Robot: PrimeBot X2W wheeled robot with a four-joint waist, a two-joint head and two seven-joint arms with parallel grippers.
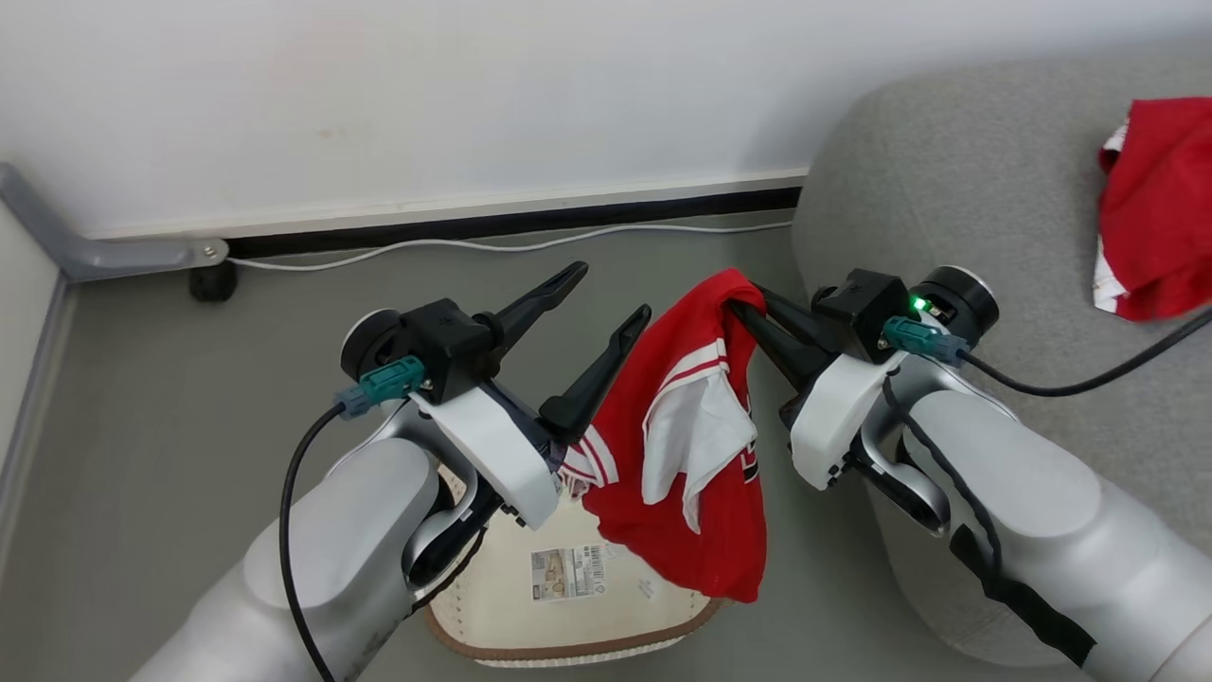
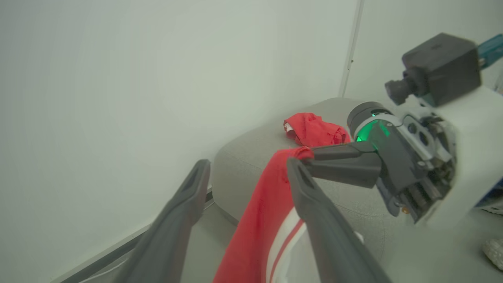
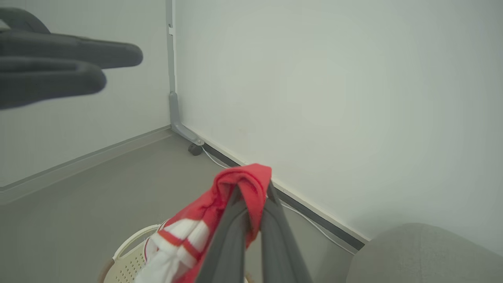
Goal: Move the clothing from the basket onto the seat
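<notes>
left gripper (image 1: 611,292): jaws spread wide, nothing between them; fingers point up and toward the wall
left gripper, other views: own wrist view shows both fingers apart (image 2: 247,165); seen side-on at upper left of right wrist view (image 3: 120,67)
right gripper (image 1: 748,317): pinched tight on the top fold of the garment; fingers point toward the left gripper
right gripper, other views: tips clamp the red fold (image 3: 253,192); same pinch seen from left wrist view (image 2: 308,153)
garment (image 1: 701,426): red, white panel, striped trim; hangs from the right gripper between the two arms, above the basket
garment, lower end: hem overlaps the basket's right rim in head view; contact cannot be told
garment vs left gripper: cloth just beside its right-hand finger (image 2: 259,220); touching or not, cannot tell
other garment (image 1: 1150,218): red with white edge, bunched on the couch, well apart from the basket; also (image 2: 314,131)
basket (image 1: 568,652): cream, brown rim, on the floor below the grippers, just beside the couch; perforated wall in (image 3: 129,263)
sticker (image 1: 568,571): barcode, on the bare basket floor
couch (image 1: 947,189): grey, rounded, at right against the wall
cable (image 1: 473,246): white, along the skirting
</notes>
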